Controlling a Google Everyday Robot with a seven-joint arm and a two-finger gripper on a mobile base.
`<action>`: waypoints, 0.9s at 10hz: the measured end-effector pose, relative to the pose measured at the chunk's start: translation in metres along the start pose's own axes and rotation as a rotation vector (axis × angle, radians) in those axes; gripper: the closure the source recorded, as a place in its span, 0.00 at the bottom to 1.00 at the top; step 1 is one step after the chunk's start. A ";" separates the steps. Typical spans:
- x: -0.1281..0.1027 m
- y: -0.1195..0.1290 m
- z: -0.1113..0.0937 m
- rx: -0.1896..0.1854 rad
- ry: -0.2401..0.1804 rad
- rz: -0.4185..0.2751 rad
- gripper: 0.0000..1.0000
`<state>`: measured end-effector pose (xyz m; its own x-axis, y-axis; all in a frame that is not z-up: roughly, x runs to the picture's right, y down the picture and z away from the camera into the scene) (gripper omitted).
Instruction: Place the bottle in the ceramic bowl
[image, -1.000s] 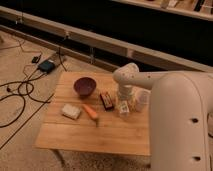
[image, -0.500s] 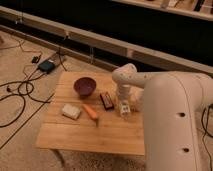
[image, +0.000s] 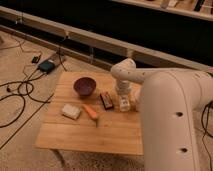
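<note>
The dark maroon ceramic bowl (image: 84, 86) stands upright on the far left part of the wooden table (image: 95, 135). My gripper (image: 124, 103) points down at the table, right of the bowl, with the white arm (image: 170, 115) behind and over it. A small whitish object (image: 125, 106), seemingly the bottle, shows at the gripper's tip close to the table top. Its shape is not plain. The gripper is about a bowl's width to the right of the bowl.
A dark red rectangular bar (image: 106, 100) lies between bowl and gripper. An orange stick-like object (image: 90, 111) and a pale yellowish block (image: 71, 111) lie nearer the front. Cables and a dark box (image: 46, 65) lie on the floor to the left.
The gripper has stayed at nearly the same spot. The big arm section has swung leftward and now covers the table's right side, hiding the translucent cup seen earlier.
</note>
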<state>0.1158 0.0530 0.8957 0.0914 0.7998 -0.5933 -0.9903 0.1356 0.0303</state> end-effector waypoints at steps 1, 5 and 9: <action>-0.007 0.001 -0.009 0.011 -0.022 -0.012 1.00; -0.046 0.018 -0.041 0.054 -0.126 -0.061 1.00; -0.104 0.051 -0.067 0.050 -0.219 -0.150 1.00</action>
<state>0.0486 -0.0619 0.9051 0.2625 0.8755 -0.4058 -0.9581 0.2864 -0.0020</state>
